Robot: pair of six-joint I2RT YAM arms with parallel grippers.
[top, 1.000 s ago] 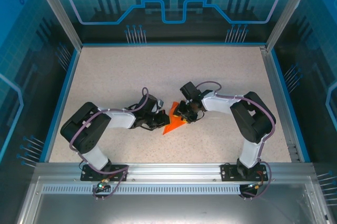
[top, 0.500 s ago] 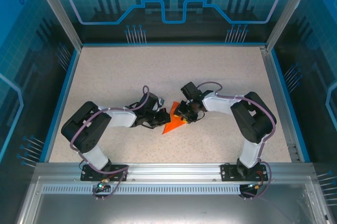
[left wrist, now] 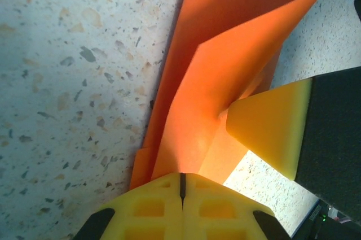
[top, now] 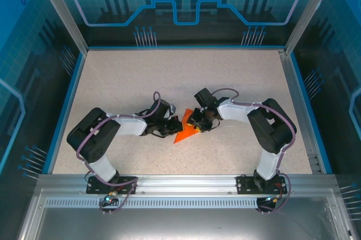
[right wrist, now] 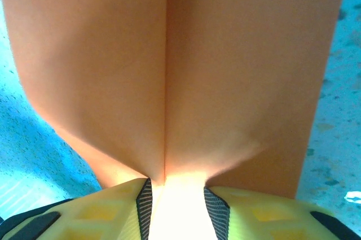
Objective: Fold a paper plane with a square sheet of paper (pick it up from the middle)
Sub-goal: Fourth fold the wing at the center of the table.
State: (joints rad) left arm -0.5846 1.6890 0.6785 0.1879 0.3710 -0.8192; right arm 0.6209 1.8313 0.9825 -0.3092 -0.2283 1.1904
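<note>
Two tools [top: 171, 129] [top: 197, 125] on orange sheet [top: 184, 133]

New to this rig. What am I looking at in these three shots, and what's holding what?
Two small robot arms are bolted at the near edge of a speckled table. The wide shot comes from a camera above and behind them. The two close-ups come from a camera on each wrist, looking past its own yellow fingers. The orange thing between the arms is a partly folded sheet of paper. The left gripper is shut on its edge. The right gripper straddles a crease with its fingers apart, not clamped.
</note>
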